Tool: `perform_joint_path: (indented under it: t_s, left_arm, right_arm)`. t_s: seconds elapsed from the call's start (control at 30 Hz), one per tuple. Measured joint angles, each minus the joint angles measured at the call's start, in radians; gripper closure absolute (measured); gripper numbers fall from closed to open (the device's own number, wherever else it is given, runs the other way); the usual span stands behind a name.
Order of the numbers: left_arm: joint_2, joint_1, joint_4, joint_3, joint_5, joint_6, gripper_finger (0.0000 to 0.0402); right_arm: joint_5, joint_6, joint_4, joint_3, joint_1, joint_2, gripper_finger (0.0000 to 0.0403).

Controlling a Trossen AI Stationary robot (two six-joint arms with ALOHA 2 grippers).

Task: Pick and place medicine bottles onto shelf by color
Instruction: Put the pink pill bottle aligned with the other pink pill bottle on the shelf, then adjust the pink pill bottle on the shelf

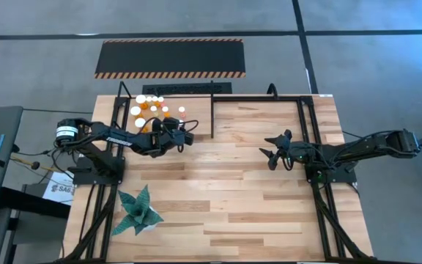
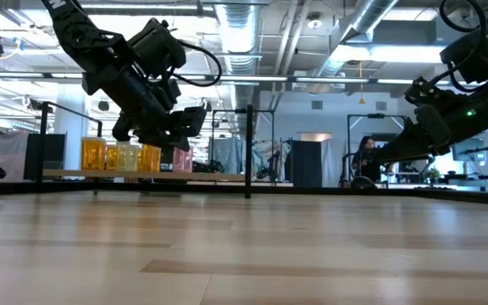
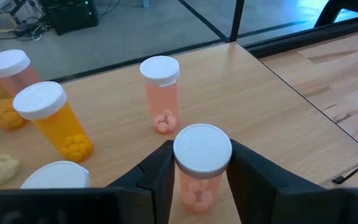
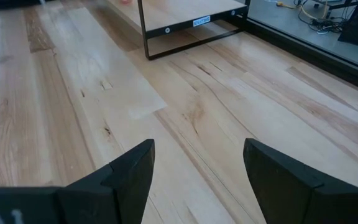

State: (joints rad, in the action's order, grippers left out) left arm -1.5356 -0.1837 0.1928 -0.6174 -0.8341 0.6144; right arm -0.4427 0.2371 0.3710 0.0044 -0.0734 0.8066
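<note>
The left end effector (image 3: 199, 186) is sitting clamped around a pink medicine bottle (image 3: 199, 171) on the shelf (image 3: 253, 93), hiding that bottle's sides. Six other bottles are showing in the left wrist view, three cut off by the frame. The right end effector (image 4: 197, 168) is hovering over the desk (image 4: 73, 81), fingers apart.

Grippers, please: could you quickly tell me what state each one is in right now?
Left gripper: fingers around a pink medicine bottle standing on the shelf; grip cannot be told.
Right gripper: open, empty, above the table.
</note>
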Motion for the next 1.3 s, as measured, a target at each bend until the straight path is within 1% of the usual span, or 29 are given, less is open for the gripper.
perform_joint_path:
  t_s: [0.17,0.37,0.47,0.6,0.77,1.03,1.1,1.17,1.23,1.3]
  left_arm:
    - [0.0,0.0,0.0,0.0,0.0,0.0,0.0267]
    - [0.0,0.0,0.003,0.0,0.0,0.0,0.0243]
    - [0.0,0.0,0.02,0.0,0.0,-0.001,0.0228]
    - [0.007,0.006,0.063,0.0,0.002,-0.043,0.0214]
    - [0.075,0.007,0.058,-0.003,0.016,-0.1,0.0211]
    - [0.255,0.001,0.054,-0.004,0.051,-0.264,0.021]
    - [0.304,-0.016,0.033,-0.004,0.073,-0.301,0.021]
    - [0.346,-0.049,-0.003,-0.012,0.127,-0.326,0.021]
    - [0.377,-0.1,-0.1,-0.042,0.202,-0.327,0.021]
    - [0.38,-0.164,-0.21,-0.102,0.289,-0.31,0.021]
  right_arm:
    - [0.0,0.0,0.0,0.0,0.0,0.0,0.0132]
    - [0.0,0.0,0.0,0.0,0.0,0.0,0.0132]
    - [0.0,0.0,0.0,0.0,0.0,0.0,0.0132]
    - [0.0,0.0,0.0,0.0,0.0,0.0,0.0132]
    - [0.0,0.0,0.0,0.0,0.0,0.0,0.0132]
    - [0.0,0.0,-0.002,0.0,0.0,0.0,0.0132]
    - [0.0,0.0,-0.003,0.0,0.0,0.0,0.0132]
    - [0.0,0.0,-0.005,0.0,0.0,0.0,0.0132]
    - [0.0,0.0,-0.004,0.0,0.0,0.0,0.0132]
    - [0.0,0.0,-0.006,0.0,0.0,0.0,0.0132]
